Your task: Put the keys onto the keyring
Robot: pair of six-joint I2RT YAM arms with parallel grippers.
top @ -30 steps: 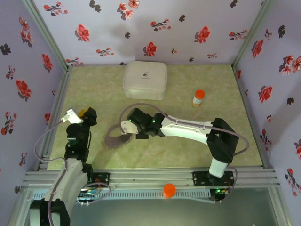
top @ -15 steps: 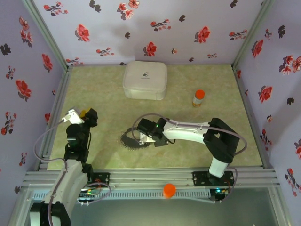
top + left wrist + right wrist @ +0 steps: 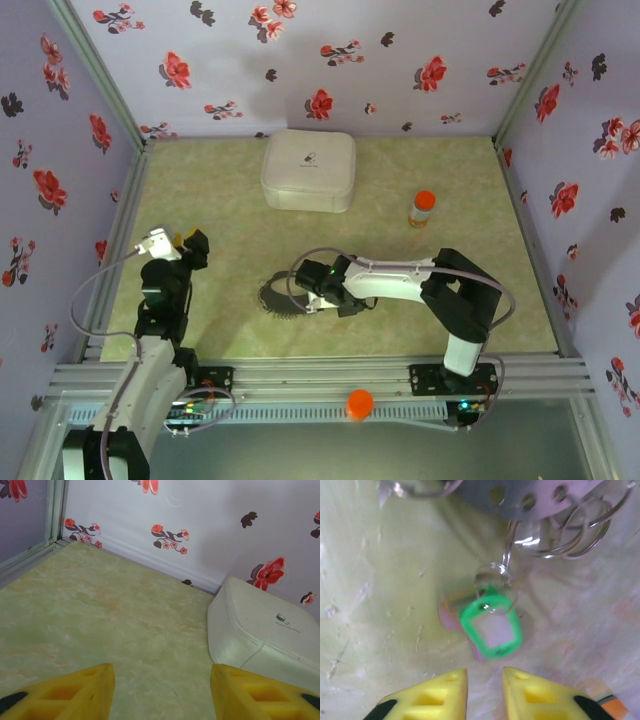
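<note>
On the mottled green table, just ahead of the right gripper, jaws slightly parted and empty: green plastic-tagged key, seemingly linked by small wire rings to the dark grey oval keyring. Widen first, straddle the tag's sides, pinch gently. Left gripper wide apart, empty.

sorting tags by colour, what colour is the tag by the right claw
The tag is bright green, best seen in the right wrist view.

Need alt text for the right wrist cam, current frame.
A green key tag lies on the pale green table, apparently chained by small wire rings to a grey perforated keyring at the top edge. The right gripper, yellow fingertips slightly apart, sits just below it holding nothing.
</note>
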